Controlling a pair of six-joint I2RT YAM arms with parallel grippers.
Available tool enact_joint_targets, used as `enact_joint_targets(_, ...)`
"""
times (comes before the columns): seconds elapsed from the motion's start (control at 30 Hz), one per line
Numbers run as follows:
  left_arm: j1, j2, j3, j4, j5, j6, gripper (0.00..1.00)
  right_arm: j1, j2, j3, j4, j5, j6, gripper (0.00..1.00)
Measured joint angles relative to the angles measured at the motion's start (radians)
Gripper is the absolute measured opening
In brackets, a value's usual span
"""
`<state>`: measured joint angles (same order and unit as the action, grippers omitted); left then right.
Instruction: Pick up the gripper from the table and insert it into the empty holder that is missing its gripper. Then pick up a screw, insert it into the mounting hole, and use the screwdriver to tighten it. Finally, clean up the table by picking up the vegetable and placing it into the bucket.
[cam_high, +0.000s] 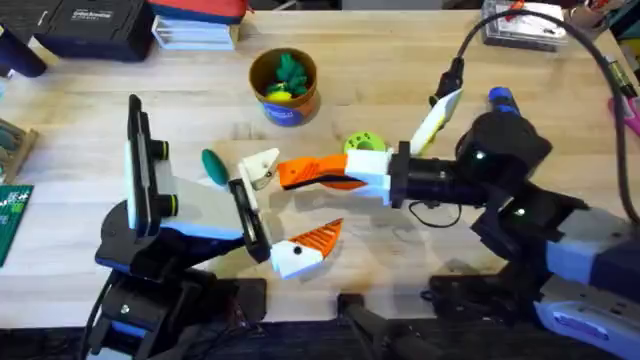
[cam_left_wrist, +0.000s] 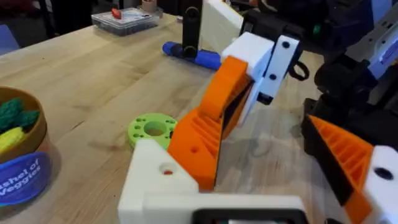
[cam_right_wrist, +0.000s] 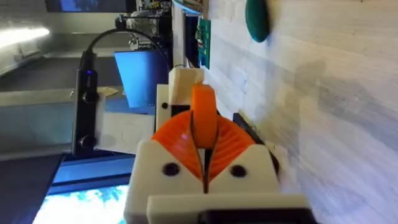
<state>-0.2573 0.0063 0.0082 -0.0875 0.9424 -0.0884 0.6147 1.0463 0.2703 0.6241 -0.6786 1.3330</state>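
My right gripper (cam_high: 303, 173) reaches left across the table middle, shut on the loose orange gripper (cam_right_wrist: 203, 114), which stands edge-on between its ribbed pads (cam_right_wrist: 179, 140). It holds that piece (cam_left_wrist: 194, 146) just short of the empty holder (cam_high: 262, 167), the white tipless block (cam_left_wrist: 155, 180) on one finger of my left gripper (cam_high: 285, 207). The left gripper is open; its other finger carries an orange tip (cam_high: 316, 238). The dark-green vegetable (cam_high: 214, 165) lies on the table just left of the holder. The bucket (cam_high: 285, 90) stands behind it with toy greens inside. The blue screwdriver (cam_high: 500, 97) lies at the right rear.
A bright green ring disc (cam_high: 362, 143) lies just behind the right gripper. A clear parts box (cam_high: 520, 25) sits at the back right, pink-handled scissors (cam_high: 630, 112) at the right edge. A black case (cam_high: 85, 25) and books occupy the back left, a green circuit board (cam_high: 12, 215) the left edge.
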Motion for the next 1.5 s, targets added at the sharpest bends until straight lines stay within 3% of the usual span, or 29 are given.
enact_joint_targets(0.23, 0.004, 0.000, 0.000, 0.001, -0.019, 0.000, 0.986, 0.000, 0.073, -0.003, 0.159, -0.052, 0.025, 0.013)
enact_joint_targets(0.77, 0.001, 0.000, 0.000, -0.002, 0.002, -0.018, 0.985, 0.000, 0.144, 0.000, 0.202, -0.066, 0.034, 0.012)
enact_joint_targets(1.2, 0.005, 0.000, 0.000, -0.002, -0.014, -0.037, 0.985, 0.020, 0.350, 0.154, 0.207, -0.133, 0.036, 0.010)
enact_joint_targets(1.5, 0.026, 0.002, 0.001, 0.003, -0.092, -0.065, 0.986, 0.037, 0.462, 0.249, 0.212, -0.130, 0.036, 0.010)
